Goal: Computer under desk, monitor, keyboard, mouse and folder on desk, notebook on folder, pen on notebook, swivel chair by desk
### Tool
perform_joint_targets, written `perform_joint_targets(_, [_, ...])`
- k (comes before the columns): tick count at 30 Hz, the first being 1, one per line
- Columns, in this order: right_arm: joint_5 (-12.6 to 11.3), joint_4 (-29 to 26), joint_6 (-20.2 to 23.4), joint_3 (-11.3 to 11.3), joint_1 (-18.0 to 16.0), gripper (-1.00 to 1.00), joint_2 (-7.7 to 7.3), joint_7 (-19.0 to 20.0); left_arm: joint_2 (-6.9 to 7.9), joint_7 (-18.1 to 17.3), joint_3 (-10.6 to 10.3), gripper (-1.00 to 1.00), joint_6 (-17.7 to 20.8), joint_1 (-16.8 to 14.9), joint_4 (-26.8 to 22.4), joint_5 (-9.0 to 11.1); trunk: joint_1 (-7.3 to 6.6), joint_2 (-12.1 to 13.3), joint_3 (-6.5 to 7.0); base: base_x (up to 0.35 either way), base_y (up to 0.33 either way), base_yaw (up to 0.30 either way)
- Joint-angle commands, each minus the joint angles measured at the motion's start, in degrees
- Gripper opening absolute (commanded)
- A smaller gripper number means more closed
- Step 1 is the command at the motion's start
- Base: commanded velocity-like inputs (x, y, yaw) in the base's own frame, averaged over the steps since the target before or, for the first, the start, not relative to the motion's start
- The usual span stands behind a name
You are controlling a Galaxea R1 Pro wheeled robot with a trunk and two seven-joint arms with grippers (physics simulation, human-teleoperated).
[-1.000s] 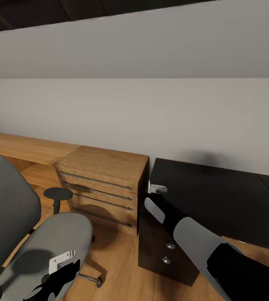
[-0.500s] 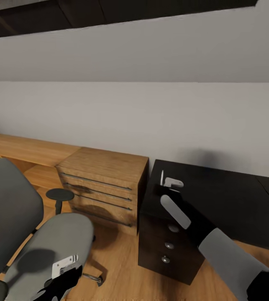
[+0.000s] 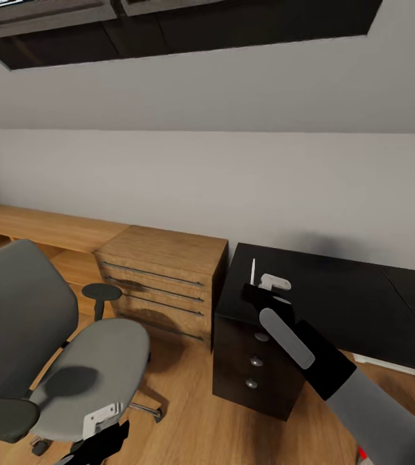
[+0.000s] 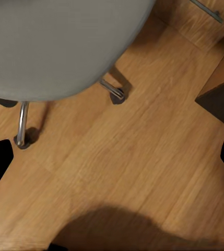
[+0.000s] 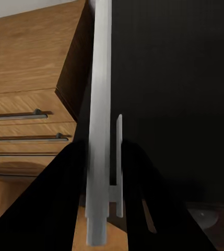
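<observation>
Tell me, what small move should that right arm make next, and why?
Probably carry on over the desk. The right gripper is shut on the pen, upright above the desk's near corner, and no notebook is in sight there.

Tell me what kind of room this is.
Probably a home office corner in an attic-style bedroom: a glossy black desk with a drawer unit, a grey swivel chair on a wooden floor, a light wooden drawer chest, and a sloped ceiling above.
</observation>
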Motion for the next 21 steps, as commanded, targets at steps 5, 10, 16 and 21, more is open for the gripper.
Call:
perform_joint_targets(5, [-0.21, -0.71, 0.26, 0.09, 0.01, -1.00, -0.15, -0.38, -0.16, 0.18, -0.20, 1.00, 0.28, -0.02, 1.46, 0.49, -1.11, 1.99, 0.84, -0.014, -0.001, 0.000])
perform_joint_targets(10, [-0.94, -1.89, 0.26, 0.07, 0.03, -1.00, -0.14, -0.47, -0.16, 0.25, -2.28, 1.00, 0.28, -0.02, 2.30, 0.43, -2.21, 3.99, 1.74, -0.003, 0.000, 0.000])
perform_joint_targets(16, [-2.56, -3.47, 0.41, -0.01, 0.07, -1.00, -0.35, -1.24, 0.14, 0.33, -5.32, 1.00, -0.34, -0.02, 7.93, 0.50, -3.53, 6.40, 2.82, 0.000, 0.000, 0.000])
perform_joint_targets(21, [-2.65, -5.09, 0.27, -0.04, 0.20, -1.00, -0.40, -5.24, 0.31, 0.27, -5.30, 1.00, -12.73, -0.02, 17.29, 0.47, -4.62, 8.40, 3.72, 0.000, 0.000, -0.094])
